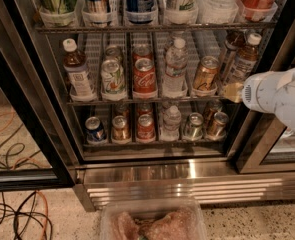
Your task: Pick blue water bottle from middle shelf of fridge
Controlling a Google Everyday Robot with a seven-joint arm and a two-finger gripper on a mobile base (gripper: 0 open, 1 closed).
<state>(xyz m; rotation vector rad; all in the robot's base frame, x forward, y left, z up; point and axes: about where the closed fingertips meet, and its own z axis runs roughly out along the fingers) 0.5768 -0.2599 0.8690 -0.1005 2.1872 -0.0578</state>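
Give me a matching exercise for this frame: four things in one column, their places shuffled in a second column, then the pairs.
Things
1. red can
2. clear water bottle
3. gold can
4. hand

Places
A. on the middle shelf, right of the clear water bottle
B. at the shelf's right end, just below the amber bottle
C. left of the clear water bottle
D. between the red can and the gold can

Pairs: 1-C, 2-D, 3-A, 4-B
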